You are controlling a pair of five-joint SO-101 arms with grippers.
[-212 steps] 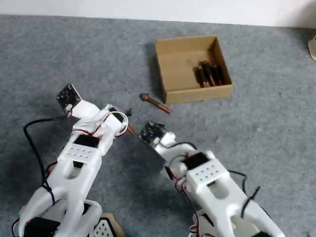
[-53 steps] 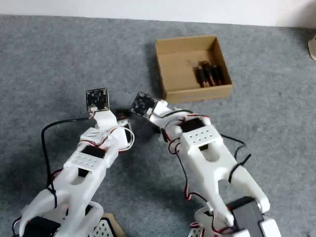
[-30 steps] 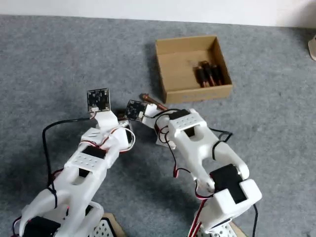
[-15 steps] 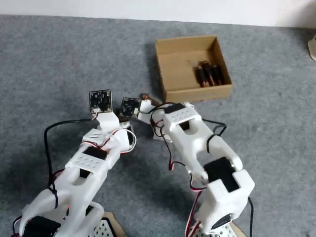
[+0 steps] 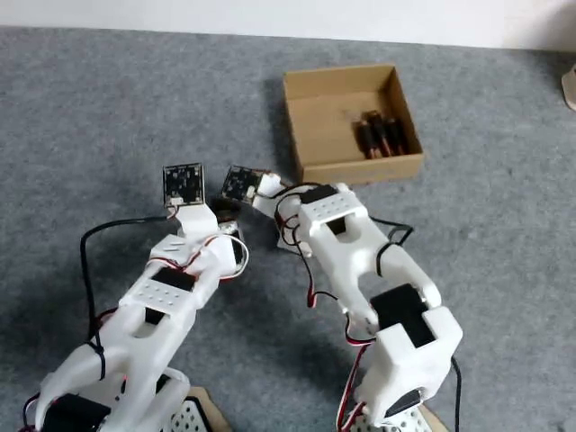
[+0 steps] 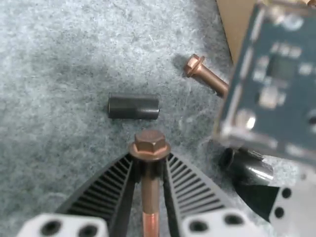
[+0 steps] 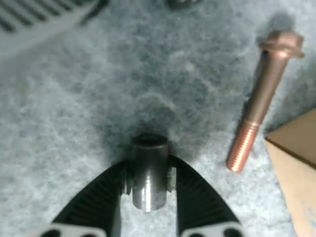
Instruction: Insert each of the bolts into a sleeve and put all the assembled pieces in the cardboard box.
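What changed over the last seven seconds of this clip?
The right arm swung left to meet the left arm near the cardboard box; the right gripper now holds a black sleeve. The left arm edged toward the box, the left gripper keeping its bolt. The box and the assembled pieces inside stayed put.

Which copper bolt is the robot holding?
The copper bolt clamped between the left gripper's jaws; the other copper bolt lies free on the grey carpet.
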